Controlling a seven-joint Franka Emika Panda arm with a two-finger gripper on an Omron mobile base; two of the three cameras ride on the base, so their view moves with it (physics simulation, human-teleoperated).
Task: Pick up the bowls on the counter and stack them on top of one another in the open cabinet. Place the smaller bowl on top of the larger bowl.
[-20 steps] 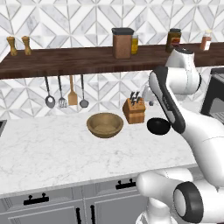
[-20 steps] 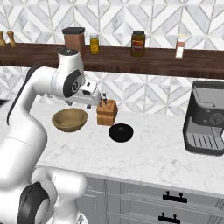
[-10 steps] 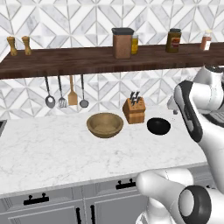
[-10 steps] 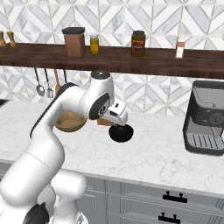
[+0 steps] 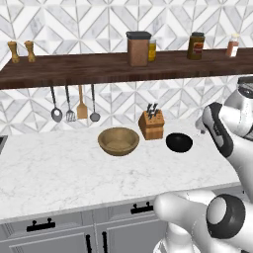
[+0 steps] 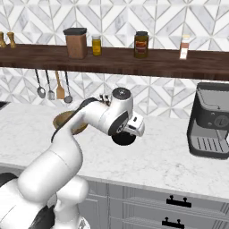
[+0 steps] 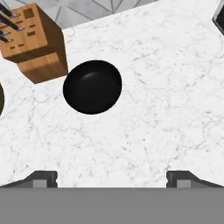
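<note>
Nothing stacked yet: wooden bowl (image 5: 118, 141) and black bowl (image 7: 92, 86) centre-frame on counter (image 5: 59, 173); shelf (image 5: 74, 69) awaits; pincer (image 7: 111, 178) spread apart, empty.

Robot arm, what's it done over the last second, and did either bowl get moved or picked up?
The arm swung to its right, from in front of the knife block to over the black bowl. The gripper now looks down at that bowl with its fingers wide apart, holding nothing. The black bowl, the wooden bowl and the shelf jars stayed in place; nothing was grasped.
</note>
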